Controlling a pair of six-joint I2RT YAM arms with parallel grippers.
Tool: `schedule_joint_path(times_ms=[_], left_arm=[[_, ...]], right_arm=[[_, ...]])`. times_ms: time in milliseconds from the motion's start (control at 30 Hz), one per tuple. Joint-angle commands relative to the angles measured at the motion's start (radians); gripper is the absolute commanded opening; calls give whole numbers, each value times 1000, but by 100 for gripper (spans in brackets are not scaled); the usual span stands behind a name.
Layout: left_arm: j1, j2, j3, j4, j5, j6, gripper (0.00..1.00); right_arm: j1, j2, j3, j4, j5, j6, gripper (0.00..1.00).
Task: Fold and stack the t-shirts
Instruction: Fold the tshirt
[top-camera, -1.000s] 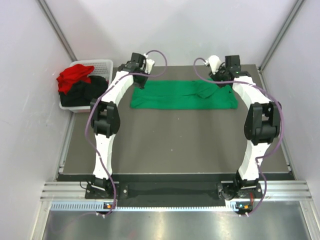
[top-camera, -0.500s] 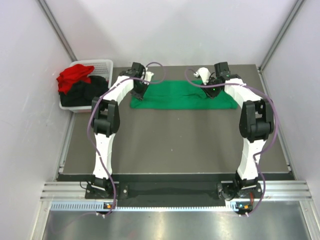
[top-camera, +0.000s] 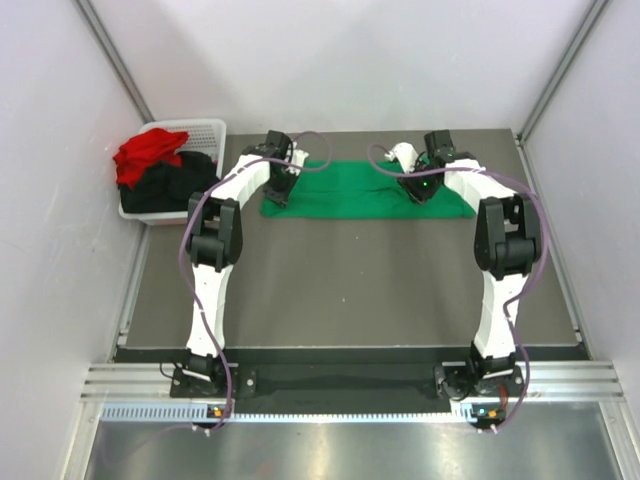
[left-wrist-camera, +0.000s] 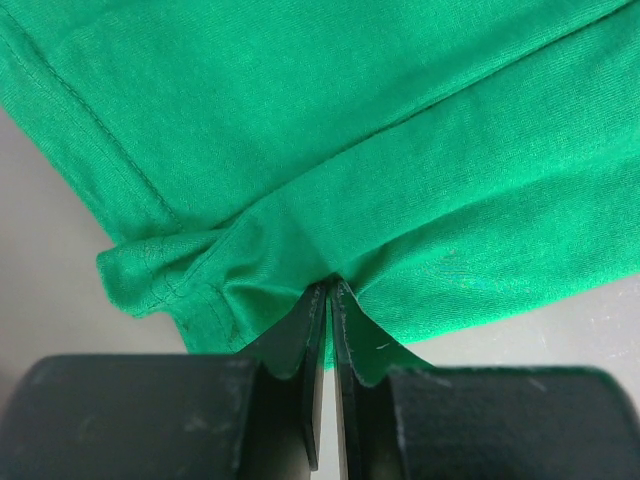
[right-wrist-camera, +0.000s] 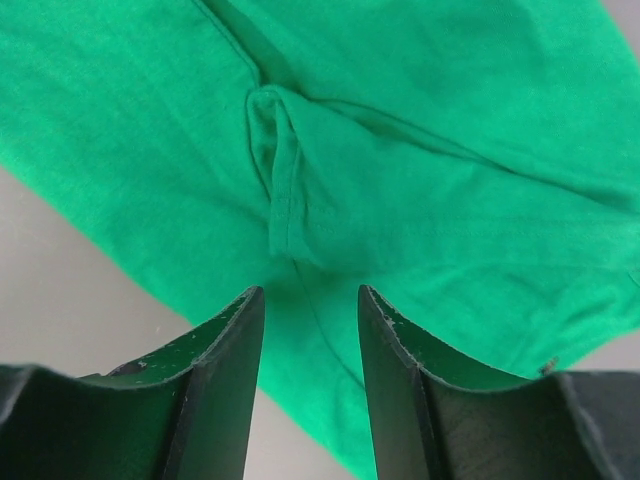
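Note:
The green t-shirt (top-camera: 350, 190) lies folded into a long band at the far side of the table. My left gripper (top-camera: 281, 188) is at the band's left end. In the left wrist view the left gripper (left-wrist-camera: 328, 292) is shut on a pinched fold at the edge of the green t-shirt (left-wrist-camera: 380, 130). My right gripper (top-camera: 419, 188) is over the band's right part. In the right wrist view the right gripper (right-wrist-camera: 310, 305) is open just above the green t-shirt (right-wrist-camera: 450, 200), near a bunched seam. The red t-shirt (top-camera: 148, 152) and the black t-shirt (top-camera: 165, 188) lie heaped in the white basket (top-camera: 207, 129).
The basket stands at the table's far left corner against the left wall. The dark table mat (top-camera: 350, 290) reaches from the shirt to the arm bases. White walls close in both sides and the back.
Both grippers have come from the shirt's far edge down onto the green cloth, each moving a little nearer, the right one also slightly inward. The shirt lies as before.

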Motion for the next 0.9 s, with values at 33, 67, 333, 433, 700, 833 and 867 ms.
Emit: schedule_joint_path(times_ms=[33,67,333,433,700,833,867], left_arm=[[1,-1,-6,11,10,-13,11],[-1,-1,-7,9,10,-13,11],[-2,-1,-17,9,3,-8,11],[-2,-1,-18,11,1,-7,11],[-2,0,-14,14,7,-5,11],[-2,2,-11,15,7,-5,11],[-2,3,-9,14,7,-7,11]], right_arm=[[16,48,79,31,1,4,43],[16,54,85,40,1,9,43],[20,99,151,53,7,19,35],[18,103,163,54,12,19,32],[20,96,179,48,17,19,40],[20,102,191,48,17,22,33],[20,114,208,47,18,24,28]])
